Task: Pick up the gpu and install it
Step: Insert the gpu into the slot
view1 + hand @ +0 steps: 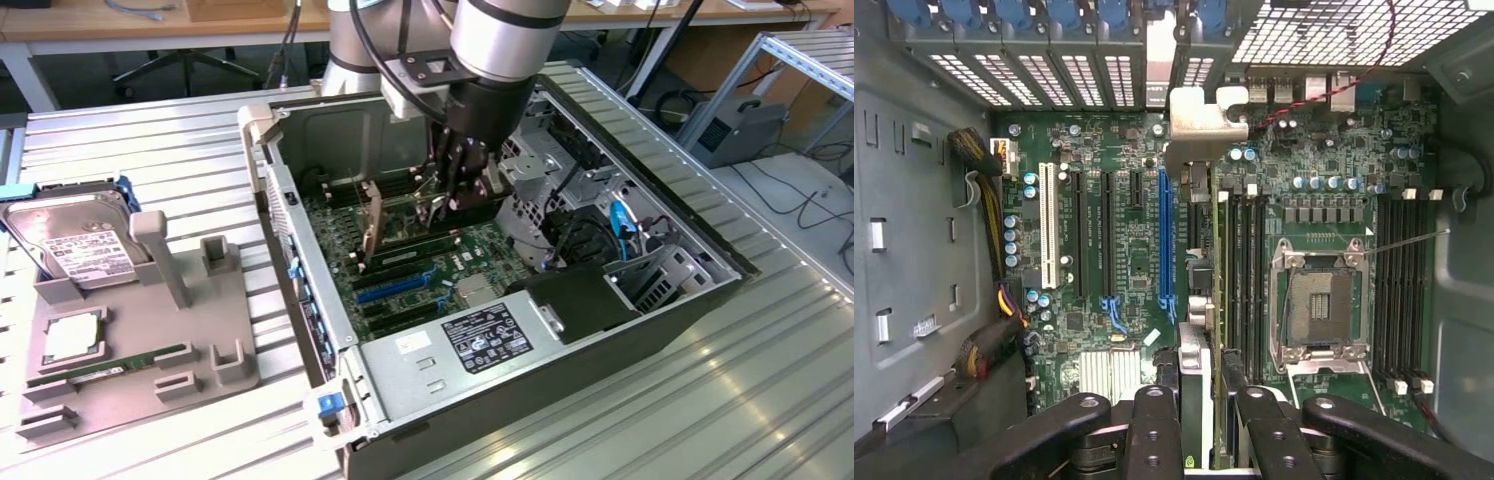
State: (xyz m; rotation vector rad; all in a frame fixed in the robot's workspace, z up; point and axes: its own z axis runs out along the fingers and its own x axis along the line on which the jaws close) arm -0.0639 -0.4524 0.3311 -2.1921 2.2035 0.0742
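1. The gpu (378,222) is a short flat card with a green circuit board, seen edge-on, and a silver metal end bracket (1199,112).
2. It stands upright on its long edge inside the open computer case, over the green motherboard.
3. In the wrist view it runs as a thin strip (1218,300) away from the camera, with the bracket at the far end, near the case's rear slots.

One gpu (1199,300), one hard drive (74,240), one case (561,380).
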